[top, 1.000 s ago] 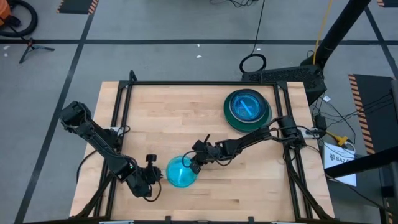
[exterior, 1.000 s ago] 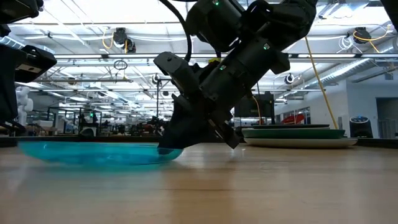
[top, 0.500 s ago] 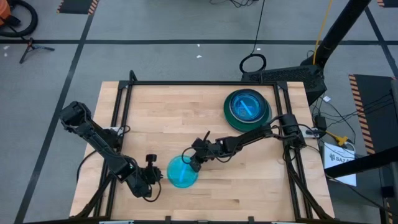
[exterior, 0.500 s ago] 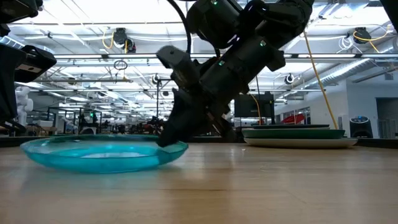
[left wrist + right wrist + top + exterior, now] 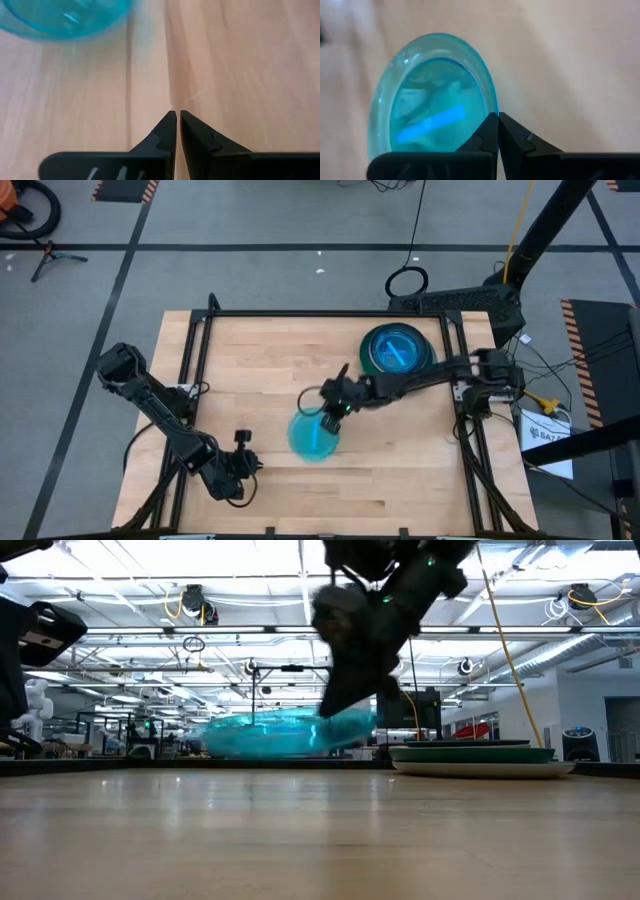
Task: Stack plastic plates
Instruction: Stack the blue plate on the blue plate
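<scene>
Lifted off the table [image 5: 250, 360] now, the cyan plate [image 5: 314, 436] hangs pinched at its rim by the right gripper [image 5: 333, 409]; light, stiff, slippery.

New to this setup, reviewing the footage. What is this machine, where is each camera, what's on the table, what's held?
Two dark robot arms stand at a wooden table, each ending in a two-finger end effector. One camera looks straight down from above, one sits at table-top height, and one rides on each wrist, looking past that arm's fingers.

The right end effector is shut on the rim of a translucent cyan plate; the low view shows the plate off the table. The left end effector is shut on nothing, low over the table's near left part.

At the far right of the table is a stack of plates, cyan on top with a dark green one beneath.
</scene>
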Available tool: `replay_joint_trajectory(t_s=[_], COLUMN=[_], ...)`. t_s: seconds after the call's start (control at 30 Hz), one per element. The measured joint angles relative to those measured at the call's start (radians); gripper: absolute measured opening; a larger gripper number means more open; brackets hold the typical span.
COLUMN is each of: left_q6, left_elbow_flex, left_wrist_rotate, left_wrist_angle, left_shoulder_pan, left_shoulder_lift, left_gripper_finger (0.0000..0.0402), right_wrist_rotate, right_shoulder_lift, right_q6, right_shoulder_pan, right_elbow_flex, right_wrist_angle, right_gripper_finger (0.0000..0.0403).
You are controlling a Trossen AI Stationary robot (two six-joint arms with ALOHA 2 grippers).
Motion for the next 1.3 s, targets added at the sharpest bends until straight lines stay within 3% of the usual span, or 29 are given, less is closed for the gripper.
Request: replay_joint_trajectory(t_s=[0.13,0.37,0.73,0.93,1.07,1.3], left_q6=[-0.022,-0.041,0.025,0.112,0.152,0.189], left_elbow_flex=[0.000,0.000,0.000,0.000,0.000,0.000], left_wrist_rotate=[-0.002,-0.069,-0.074,-0.010,0.042,0.068], left_wrist_angle=[0.047,0.141,0.198,0.234,0.249,0.248], left_shoulder_pan=[0.001,0.008,0.093,0.163,0.202,0.233], left_shoulder_lift=[0.000,0.000,0.000,0.000,0.000,0.000], left_gripper_finger=[0.0030,0.0030,0.0030,0.0031,0.0031,0.0031], right_wrist_rotate=[0.029,0.024,0.052,0.026,0.002,0.129], right_shoulder_lift=[-0.103,-0.314,-0.644,-0.714,-0.725,-0.724], right_q6=[-0.097,-0.228,-0.316,-0.363,-0.365,-0.381], right_shoulder_pan=[-0.075,-0.208,-0.529,-0.732,-0.807,-0.870], right_elbow_flex=[-0.002,-0.075,-0.362,-0.397,-0.397,-0.397], right_wrist_angle=[-0.177,-0.321,-0.270,-0.282,-0.306,-0.335], right_gripper_finger=[0.0000,0.0000,0.0000,0.0000,0.0001,0.0051])
